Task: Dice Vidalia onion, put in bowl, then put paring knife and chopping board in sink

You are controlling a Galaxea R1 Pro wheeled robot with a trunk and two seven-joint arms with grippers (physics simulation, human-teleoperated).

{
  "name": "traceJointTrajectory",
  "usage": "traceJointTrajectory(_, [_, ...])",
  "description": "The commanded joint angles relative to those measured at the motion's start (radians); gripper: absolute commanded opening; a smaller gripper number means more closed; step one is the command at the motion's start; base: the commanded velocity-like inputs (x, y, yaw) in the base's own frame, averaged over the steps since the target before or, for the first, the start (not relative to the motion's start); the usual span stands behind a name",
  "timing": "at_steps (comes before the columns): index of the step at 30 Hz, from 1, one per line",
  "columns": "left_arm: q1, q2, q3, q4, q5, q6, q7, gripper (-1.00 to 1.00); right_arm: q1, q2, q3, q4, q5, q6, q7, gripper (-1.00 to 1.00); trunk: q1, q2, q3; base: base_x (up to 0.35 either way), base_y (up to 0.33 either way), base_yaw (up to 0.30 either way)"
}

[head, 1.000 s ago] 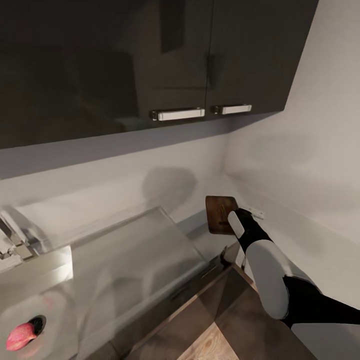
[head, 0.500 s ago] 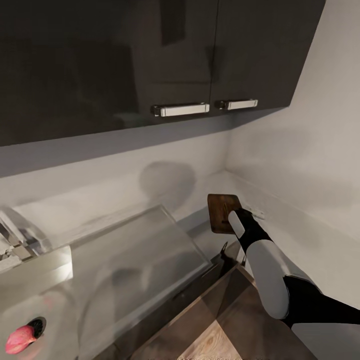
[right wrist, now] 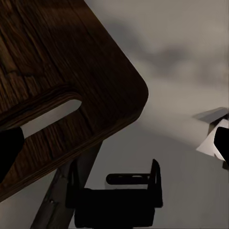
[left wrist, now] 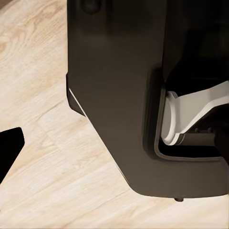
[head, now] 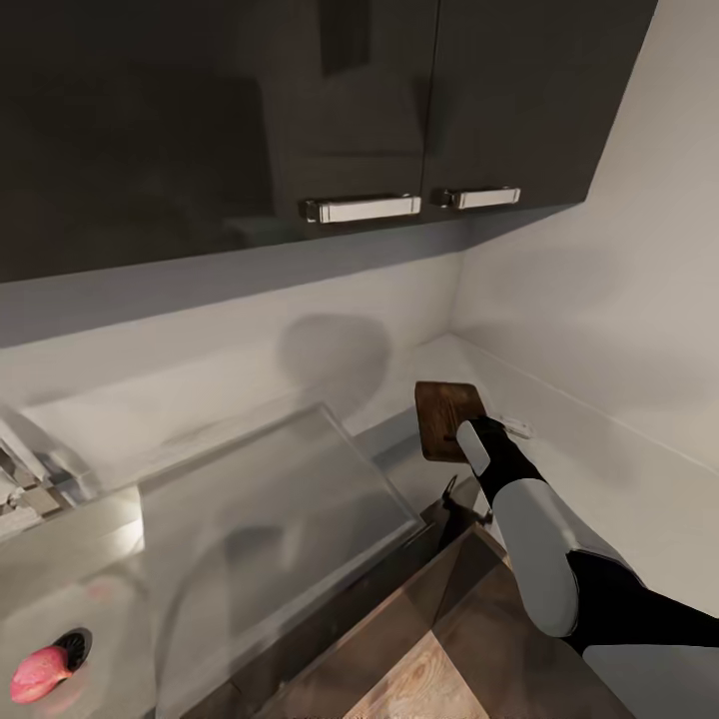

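The Vidalia onion (head: 40, 673) lies in the sink (head: 120, 619) at the near left, beside the round dark drain, untouched and well apart from either arm. The chopping board (head: 446, 416) sits on the grey desk (head: 599, 469) at the far right corner, its handle slot (right wrist: 50, 117) turned toward the right hand (head: 477, 437), which hangs over the board's near edge. A slim dark line on the board in the head view is probably the paring knife (head: 443, 427), though it is too small to confirm. Risk, as judged: the right hand works close to the board's near edge and the desk's front, so a careless push could slide the board off or knock the knife to the floor; picking up the knife before the onion is on the board would also put the steps out of order. The right wrist view shows one dark fingertip (right wrist: 9, 148) over the slot end and the other (right wrist: 222, 139) out past the board's corner, so the right hand is spread wide, holding nothing. Whether a fingertip touches the wood cannot be told. The left hand's state cannot be told; its wrist view shows wooden floor (left wrist: 62, 162) and the robot's dark base (left wrist: 119, 95).
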Motion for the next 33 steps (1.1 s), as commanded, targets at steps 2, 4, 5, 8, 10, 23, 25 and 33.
traceJointTrajectory(2, [0.0,0.0,-0.001,-0.001,0.003,-0.001,0.0,1.0,-0.001,0.001,-0.002,-0.002,-0.006,0.003,-0.005,1.0,0.001,-0.002,-0.005,0.094,0.05,0.0])
traceJointTrajectory(4, [0.0,0.0,-0.001,-0.001,0.003,-0.001,0.0,1.0,-0.001,0.002,-0.002,-0.002,-0.006,0.003,-0.005,1.0,0.001,-0.002,-0.008,0.178,0.112,0.0])
traceJointTrajectory(5, [0.0,0.0,-0.001,-0.001,0.003,-0.001,0.0,1.0,-0.001,0.002,-0.002,-0.002,-0.006,0.003,-0.005,1.0,0.001,-0.002,-0.01,0.183,0.103,0.0])
traceJointTrajectory(8, [0.0,0.0,-0.001,-0.001,0.003,-0.001,0.0,1.0,-0.001,0.002,-0.002,-0.002,-0.006,0.003,-0.005,1.0,0.001,-0.002,-0.014,0.115,0.059,0.0])
traceJointTrajectory(10, [0.0,0.0,-0.001,-0.001,0.003,-0.001,0.0,1.0,-0.001,0.001,-0.002,-0.002,-0.006,0.003,-0.005,1.0,0.001,-0.002,-0.017,0.044,0.022,0.0])
traceJointTrajectory(23, [0.0,-0.001,-0.002,0.0,0.003,-0.001,0.0,1.0,-0.001,-0.004,-0.002,-0.002,-0.006,0.003,-0.005,1.0,0.001,-0.002,-0.031,0.005,0.002,0.0])
traceJointTrajectory(25, [0.0,-0.001,-0.002,0.0,0.003,-0.001,0.0,1.0,-0.001,-0.005,-0.002,-0.003,-0.006,0.003,-0.005,1.0,0.001,-0.002,-0.031,0.0,0.0,0.0])
traceJointTrajectory(33, [0.0,-0.004,-0.001,0.019,0.003,-0.001,0.0,1.0,-0.001,-0.005,-0.002,-0.003,-0.006,0.003,-0.004,1.0,0.001,-0.002,-0.036,0.0,0.0,0.0])
